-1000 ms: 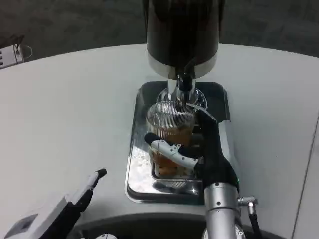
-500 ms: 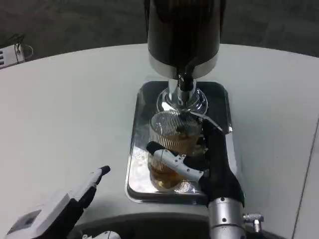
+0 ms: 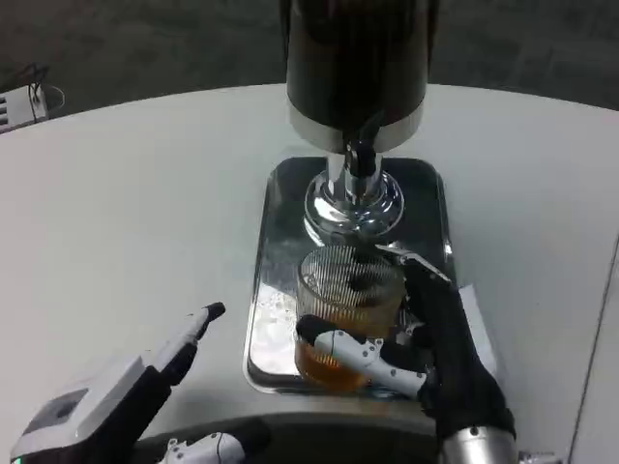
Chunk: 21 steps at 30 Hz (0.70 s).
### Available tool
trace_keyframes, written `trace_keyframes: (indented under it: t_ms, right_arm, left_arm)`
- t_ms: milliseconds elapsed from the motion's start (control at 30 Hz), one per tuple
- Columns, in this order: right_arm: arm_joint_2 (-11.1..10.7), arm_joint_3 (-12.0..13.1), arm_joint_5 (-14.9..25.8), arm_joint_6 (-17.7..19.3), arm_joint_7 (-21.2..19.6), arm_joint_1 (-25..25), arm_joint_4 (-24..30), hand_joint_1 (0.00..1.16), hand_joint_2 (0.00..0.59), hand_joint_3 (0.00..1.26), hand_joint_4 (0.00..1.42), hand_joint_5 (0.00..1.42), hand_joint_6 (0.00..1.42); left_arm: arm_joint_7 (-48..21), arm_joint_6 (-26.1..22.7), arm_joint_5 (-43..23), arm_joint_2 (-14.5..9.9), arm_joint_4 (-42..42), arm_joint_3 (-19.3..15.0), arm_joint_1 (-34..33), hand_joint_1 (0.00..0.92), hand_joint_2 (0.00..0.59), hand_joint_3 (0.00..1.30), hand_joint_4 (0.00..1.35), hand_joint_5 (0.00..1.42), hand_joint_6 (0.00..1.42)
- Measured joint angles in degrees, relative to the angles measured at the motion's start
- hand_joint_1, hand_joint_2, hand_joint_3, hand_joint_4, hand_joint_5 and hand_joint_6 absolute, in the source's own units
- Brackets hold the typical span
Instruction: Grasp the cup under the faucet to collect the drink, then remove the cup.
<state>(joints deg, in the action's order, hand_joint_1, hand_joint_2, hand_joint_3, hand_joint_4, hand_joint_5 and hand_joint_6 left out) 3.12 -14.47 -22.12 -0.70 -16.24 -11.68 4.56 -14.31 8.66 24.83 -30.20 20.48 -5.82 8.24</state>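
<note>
The ribbed clear cup (image 3: 346, 314), holding amber drink, is gripped by the right hand (image 3: 426, 338), with a white finger wrapped across its front. The cup is held over the near end of the steel tray (image 3: 266, 290), in front of the faucet (image 3: 360, 159) of the dark dispenser (image 3: 356, 68). The left hand (image 3: 116, 401) is held open above the white table (image 3: 126, 222), with nothing in it.

A steel tray (image 3: 276, 193) sits on the white table (image 3: 126, 213).

A white round table (image 3: 145, 213) carries a shiny metal tray (image 3: 266, 290) under the drink dispenser (image 3: 354, 68).
</note>
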Motion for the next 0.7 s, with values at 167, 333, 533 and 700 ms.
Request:
trace_keyframes:
  t_ms: [167,333,533,700]
  right_arm:
    - [-1.7,0.1,0.0,-0.2,3.4,5.8,8.2,0.96,0.235,1.24,1.42,1.42,1.42]
    - [-4.2,1.0,0.1,-0.2,6.7,10.4,16.0,0.96,0.232,1.23,1.42,1.42,1.42]
    - [-7.3,4.2,1.8,0.3,10.1,12.8,23.5,0.97,0.225,1.23,1.42,1.42,1.42]
    - [-10.7,7.6,3.8,1.9,13.5,14.6,28.9,0.97,0.224,1.23,1.42,1.42,1.42]
  left_arm:
    - [0.5,0.6,0.0,0.0,0.0,0.0,-0.6,0.0,0.055,0.01,0.0,0.06,0.14]
    - [0.5,0.7,0.2,0.0,0.5,0.2,-1.7,0.0,0.055,0.01,0.0,0.06,0.14]
    - [0.5,0.5,0.3,0.3,2.9,1.1,-2.3,0.0,0.055,0.01,0.0,0.06,0.14]
    - [0.2,0.4,0.3,0.5,5.9,1.7,-2.2,0.0,0.055,0.01,0.0,0.06,0.13]
